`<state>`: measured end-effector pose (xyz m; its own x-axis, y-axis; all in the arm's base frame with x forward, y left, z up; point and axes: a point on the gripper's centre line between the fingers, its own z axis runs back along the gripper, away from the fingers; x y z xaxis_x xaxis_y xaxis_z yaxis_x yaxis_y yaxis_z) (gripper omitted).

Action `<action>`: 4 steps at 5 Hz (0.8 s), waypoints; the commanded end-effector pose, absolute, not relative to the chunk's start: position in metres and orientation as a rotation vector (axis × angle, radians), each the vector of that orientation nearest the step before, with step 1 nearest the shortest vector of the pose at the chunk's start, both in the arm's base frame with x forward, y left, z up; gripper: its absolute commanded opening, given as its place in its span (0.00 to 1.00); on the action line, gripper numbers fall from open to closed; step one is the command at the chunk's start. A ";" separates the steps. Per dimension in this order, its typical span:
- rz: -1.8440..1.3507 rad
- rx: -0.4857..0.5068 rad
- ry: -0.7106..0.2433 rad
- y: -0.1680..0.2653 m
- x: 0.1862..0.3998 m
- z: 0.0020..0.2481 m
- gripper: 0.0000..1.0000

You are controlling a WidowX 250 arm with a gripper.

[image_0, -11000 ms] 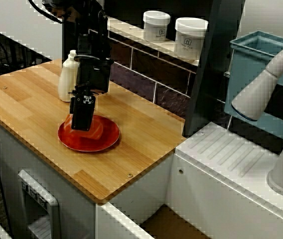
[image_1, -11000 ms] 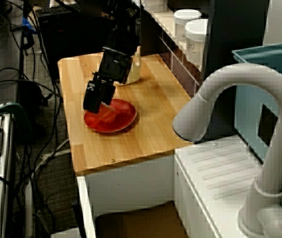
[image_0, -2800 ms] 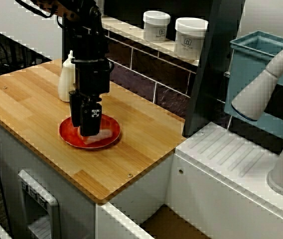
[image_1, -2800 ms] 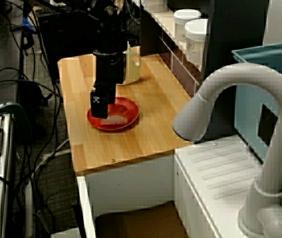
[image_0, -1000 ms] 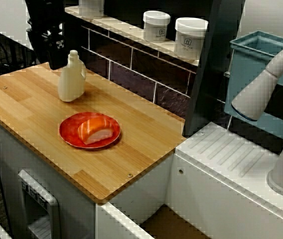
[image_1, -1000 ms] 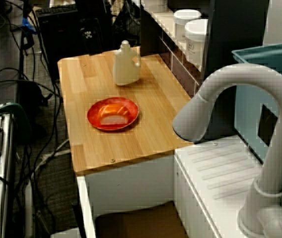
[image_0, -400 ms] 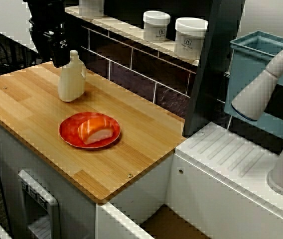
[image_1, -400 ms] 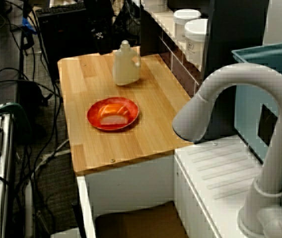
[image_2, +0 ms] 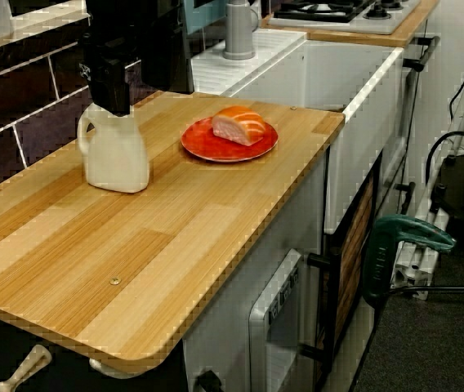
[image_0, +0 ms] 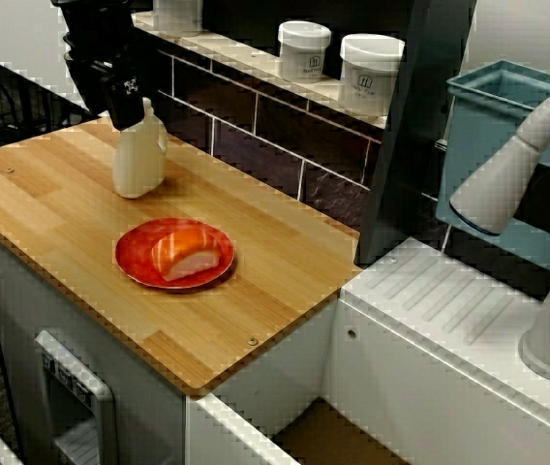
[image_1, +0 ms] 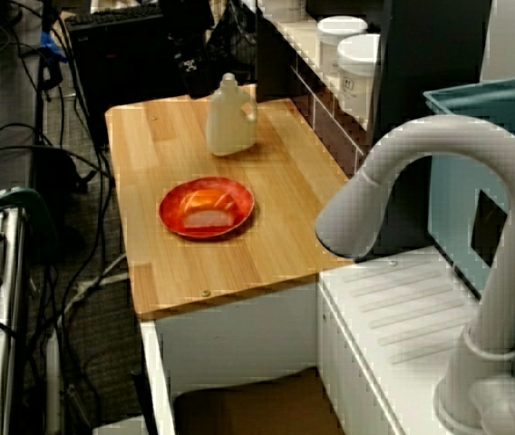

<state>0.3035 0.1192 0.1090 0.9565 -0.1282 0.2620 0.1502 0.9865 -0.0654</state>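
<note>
Our gripper (image_0: pixel 128 111) has left the red plate (image_0: pixel 135 260) for the cap of the white jug (image_0: pixel 139 155) by the countertop's (image_0: pixel 275 262) back edge; we cannot tell its grip.

The wooden counter (image_0: pixel 52 194) carried two things. A cream bottle (image_0: pixel 137 155) with a handle stood upright near its back edge. A red plate (image_0: pixel 132 254) lay nearer the front edge, apart from the bottle.

Even indoor light, soft shadows, jagged edges, slight blur
</note>
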 end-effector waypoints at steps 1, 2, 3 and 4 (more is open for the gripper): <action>-0.140 -0.061 -0.284 0.114 0.307 0.108 1.00; -0.139 -0.054 -0.272 0.112 0.312 0.099 1.00; -0.148 -0.046 -0.263 0.109 0.316 0.094 1.00; -0.142 -0.044 -0.261 0.110 0.320 0.093 1.00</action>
<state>0.3164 0.1077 0.0791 0.9655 -0.1377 0.2209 0.1524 0.9870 -0.0506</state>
